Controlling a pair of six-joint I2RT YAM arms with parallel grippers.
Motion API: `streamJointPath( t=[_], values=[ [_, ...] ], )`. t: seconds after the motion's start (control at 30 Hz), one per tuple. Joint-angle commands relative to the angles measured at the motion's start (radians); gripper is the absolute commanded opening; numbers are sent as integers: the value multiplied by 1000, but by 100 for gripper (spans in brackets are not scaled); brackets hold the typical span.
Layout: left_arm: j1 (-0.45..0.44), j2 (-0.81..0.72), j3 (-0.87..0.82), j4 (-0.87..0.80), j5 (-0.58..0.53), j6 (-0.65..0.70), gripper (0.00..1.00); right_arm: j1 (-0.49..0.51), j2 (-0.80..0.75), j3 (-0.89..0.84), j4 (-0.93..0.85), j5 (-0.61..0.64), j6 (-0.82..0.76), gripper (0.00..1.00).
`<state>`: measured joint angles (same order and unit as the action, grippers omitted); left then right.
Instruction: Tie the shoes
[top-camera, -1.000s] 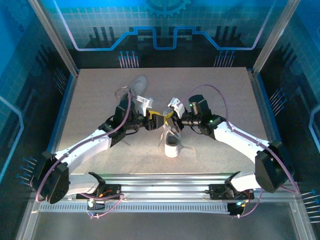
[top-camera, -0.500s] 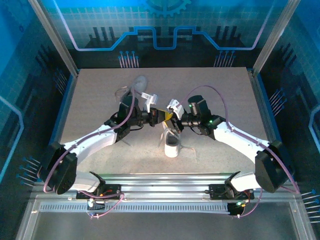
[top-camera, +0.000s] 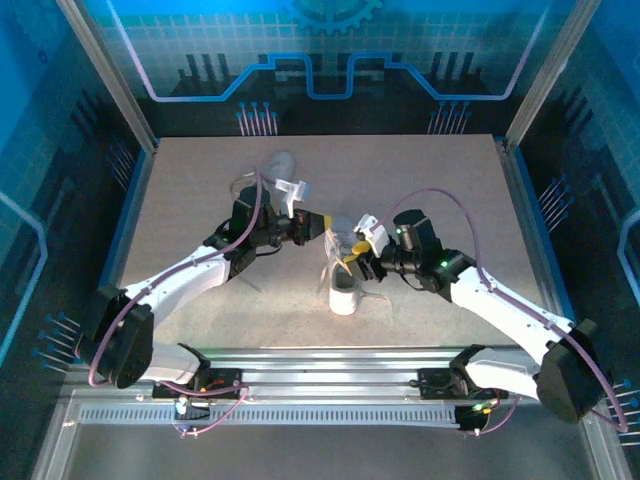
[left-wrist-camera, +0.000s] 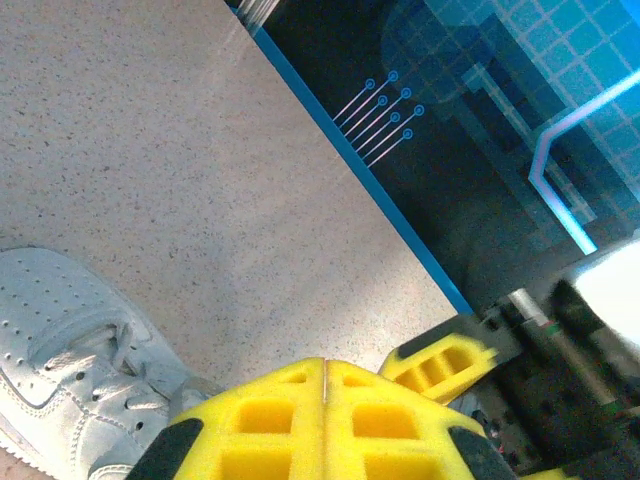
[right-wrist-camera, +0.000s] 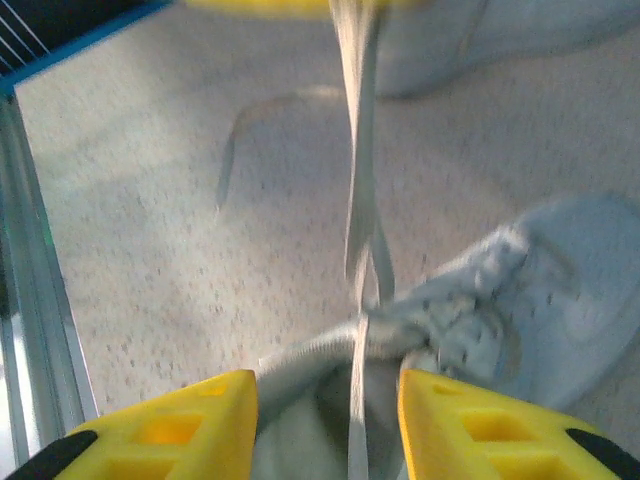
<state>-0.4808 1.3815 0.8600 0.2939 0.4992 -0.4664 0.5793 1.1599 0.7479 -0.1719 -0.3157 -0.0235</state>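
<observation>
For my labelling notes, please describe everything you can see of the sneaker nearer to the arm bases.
The near sneaker is pale grey-white, smooth like leather, with a white sole. It rests on the speckled table, heel toward the near edge. One flat pale lace rises taut from its eyelets to the shut left end effector; the open right end effector straddles that lace.

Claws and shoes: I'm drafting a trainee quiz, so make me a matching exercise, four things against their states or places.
1. left claw
2. right claw
3. lace
4. far shoe

A. pads apart
B. stretched upward from the near shoe
C. pads pressed together
D. lying farthest back

Pairs: 1-C, 2-A, 3-B, 4-D
</observation>
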Motion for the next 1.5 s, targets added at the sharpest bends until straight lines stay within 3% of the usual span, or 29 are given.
streamJointPath(
  t=[0.0, 0.4, 0.6, 0.67, 0.8, 0.93, 1.1, 1.47],
  values=[
    [11, 19, 45, -6, 27, 0, 0, -8, 31, -29, -43, 13, 24, 41],
    [11, 24, 46, -16, 31, 0, 0, -7, 135, -12, -48, 23, -38, 40],
    [12, 30, 42, -13, 28, 0, 0, 7, 164, -8, -54, 71, -49, 33],
    [11, 33, 44, -14, 27, 1, 0, 14, 170, -4, -55, 93, -47, 28],
    [14, 37, 50, -17, 31, 2, 0, 30, 158, 9, -74, 139, -45, 10],
    [19, 40, 55, -27, 33, 10, 0, 39, 77, 5, -84, 141, -45, 4],
    [27, 47, 58, -26, 36, 12, 0, 39, -2, 8, -125, 114, -55, 1],
    [58, 30, 40, -42, 32, 27, 0, 34, -7, 34, -273, 62, -27, 1]
  ],
)
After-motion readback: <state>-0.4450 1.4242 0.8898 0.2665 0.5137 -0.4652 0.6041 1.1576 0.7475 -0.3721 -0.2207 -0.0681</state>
